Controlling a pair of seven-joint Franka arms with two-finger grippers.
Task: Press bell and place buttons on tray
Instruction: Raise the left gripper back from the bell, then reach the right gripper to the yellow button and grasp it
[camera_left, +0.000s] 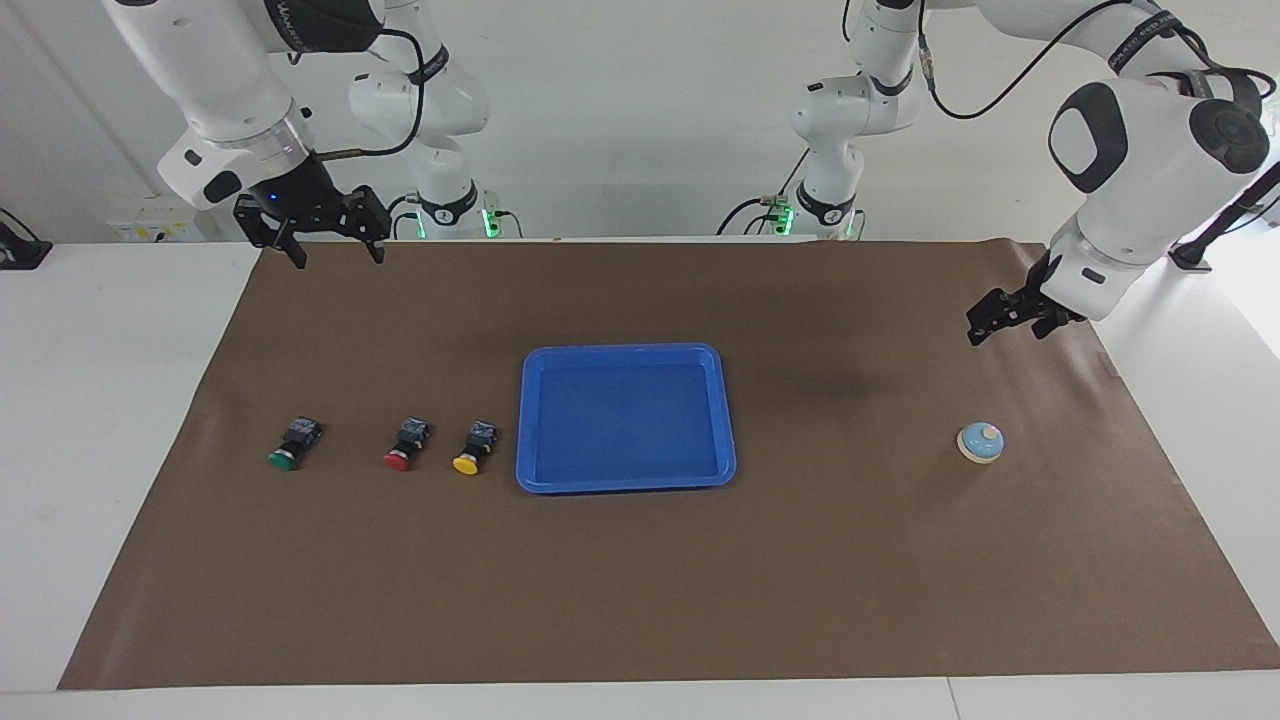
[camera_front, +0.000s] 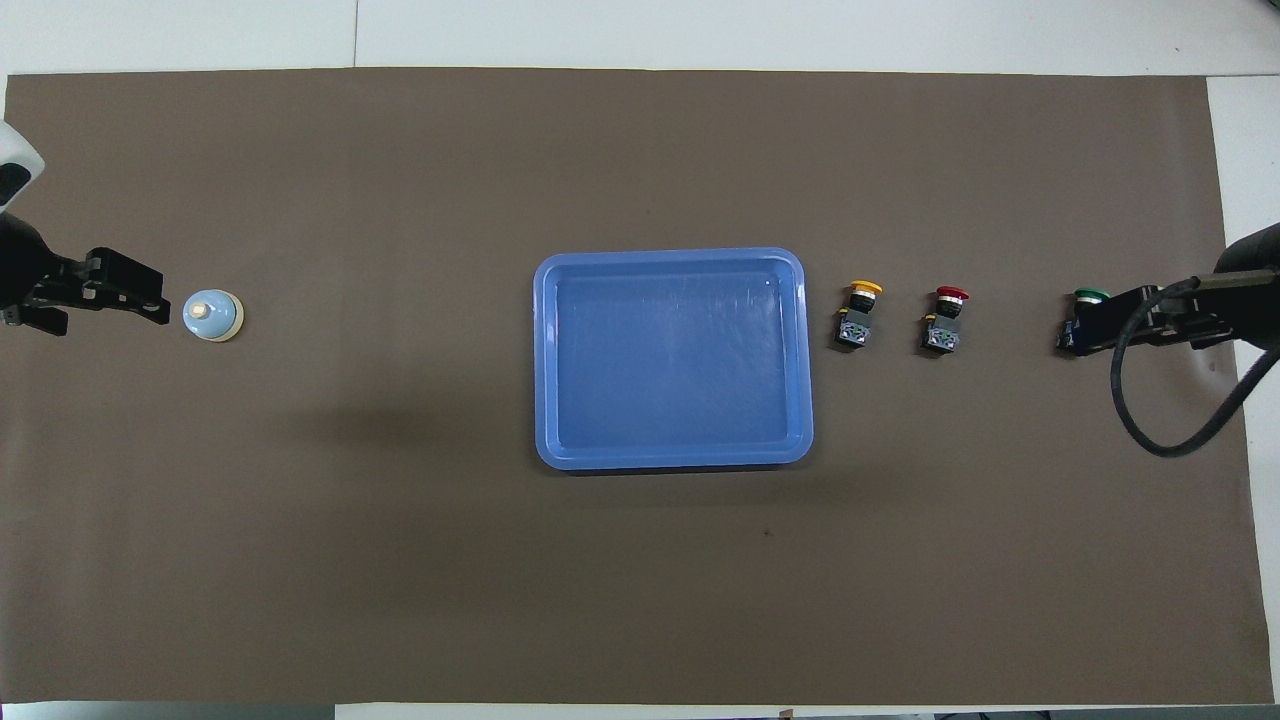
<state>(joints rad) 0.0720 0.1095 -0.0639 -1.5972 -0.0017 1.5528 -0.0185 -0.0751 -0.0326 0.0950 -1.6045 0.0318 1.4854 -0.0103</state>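
The left gripper (camera_left: 1005, 318) hangs in the air, clear of the bell, its jaws apart and empty. The right gripper (camera_left: 325, 243), fingers wide and empty, waits above the paper's end by the green button. The blue tray (camera_left: 625, 482) sits mid-table with nothing in it. The light-blue bell (camera_left: 980, 443) stands toward the left arm's end. Toward the right arm's end, the yellow button (camera_left: 473, 446), red button (camera_left: 404, 444) and green button (camera_left: 291, 445) lie in a row. Judging by this, button-picking comes next, calling for a descent onto one body.
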